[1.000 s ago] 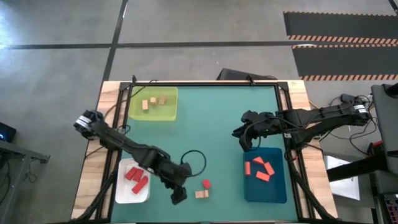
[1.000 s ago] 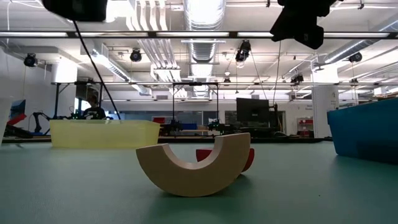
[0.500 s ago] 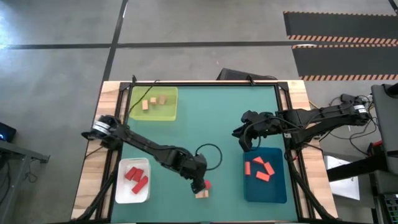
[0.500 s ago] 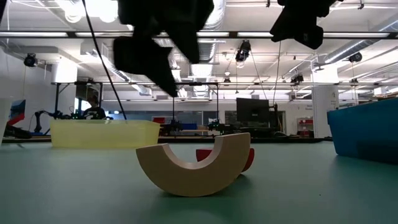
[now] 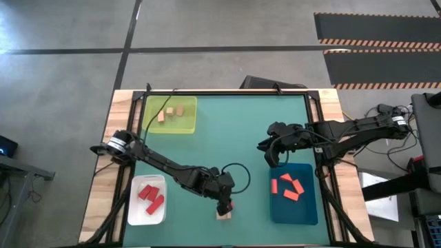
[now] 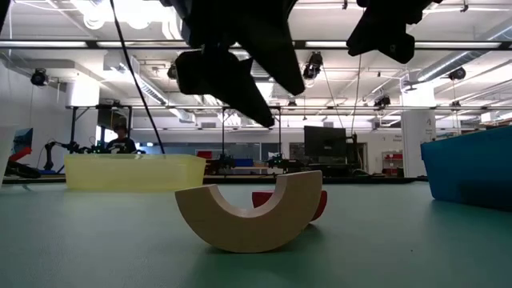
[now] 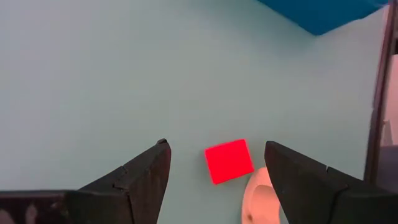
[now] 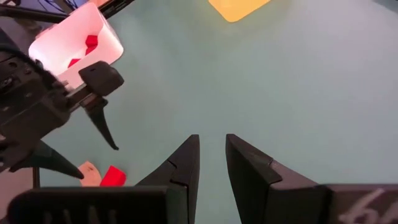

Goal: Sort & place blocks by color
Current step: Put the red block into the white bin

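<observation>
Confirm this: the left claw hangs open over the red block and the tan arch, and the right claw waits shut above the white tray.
One thing is wrong: the right claw waits shut beside the blue tray, not above the white tray, as the high view shows. The left claw does hang open over the red block and tan arch.

The counter (image 5: pixel 234 131) wears a smooth, matt green mat, with bare pale wood along its edges. The arch block (image 6: pixel 248 210) is unpainted tan wood, finely sanded; the red block (image 7: pixel 229 160) is painted flat. The trays look like smooth plastic. The fingers (image 7: pixel 140 180) are matt black.
</observation>
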Motion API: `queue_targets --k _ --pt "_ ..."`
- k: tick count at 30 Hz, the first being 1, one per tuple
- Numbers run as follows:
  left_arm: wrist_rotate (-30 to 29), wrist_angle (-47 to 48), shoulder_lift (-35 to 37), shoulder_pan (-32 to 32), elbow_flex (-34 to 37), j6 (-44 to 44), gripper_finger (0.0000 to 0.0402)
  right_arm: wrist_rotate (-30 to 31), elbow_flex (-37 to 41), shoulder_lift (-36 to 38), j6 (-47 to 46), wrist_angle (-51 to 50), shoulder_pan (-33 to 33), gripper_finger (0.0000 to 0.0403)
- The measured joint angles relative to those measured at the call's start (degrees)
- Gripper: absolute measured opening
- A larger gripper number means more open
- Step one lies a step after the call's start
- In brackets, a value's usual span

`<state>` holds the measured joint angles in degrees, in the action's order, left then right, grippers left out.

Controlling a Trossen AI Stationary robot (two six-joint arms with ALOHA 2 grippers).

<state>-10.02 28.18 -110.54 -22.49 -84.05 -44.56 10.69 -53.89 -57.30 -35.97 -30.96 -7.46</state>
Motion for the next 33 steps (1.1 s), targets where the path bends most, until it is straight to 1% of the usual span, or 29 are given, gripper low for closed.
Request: queue_targets --k 4,9,11,14,16,27,33 --pt "-0.81 -1.2 -0.55 -0.84 0.33 2.97 0.0244 0.03 0.02 -0.02 0.0 -0.04 0.0 0.0068" --pt "-0.83 -2.26 -1.34 -1.37 1.72 3.05 0.0244 0.03 0.02 -0.02 0.0 -0.03 0.0 0.0068" --pt "-0.83 -4.68 -1.36 -1.52 2.76 2.89 0.0244 0.03 0.02 -0.09 0.0 0.0 0.0 0.0068" --pt "-0.9 -9.65 -1.22 -1.58 4.83 0.29 0.0244 0.03 0.07 -0.15 0.0 -0.05 0.0 0.0068" --pt "-1.0 -9.78 -1.31 -1.65 5.13 -1.42 0.0244 0.03 0.07 -0.15 0.0 -0.04 0.0 0.0068" --pt "-2.6 -10.64 -5.08 -3.63 5.15 -4.42 0.0244 0.03 0.52 -0.26 0.79 -0.22 0.0 0.0068" --pt "-3.89 -11.88 -6.39 -3.64 5.18 -4.59 0.0244 0.05 0.57 -0.26 1.53 -0.14 0.0 0.0068"
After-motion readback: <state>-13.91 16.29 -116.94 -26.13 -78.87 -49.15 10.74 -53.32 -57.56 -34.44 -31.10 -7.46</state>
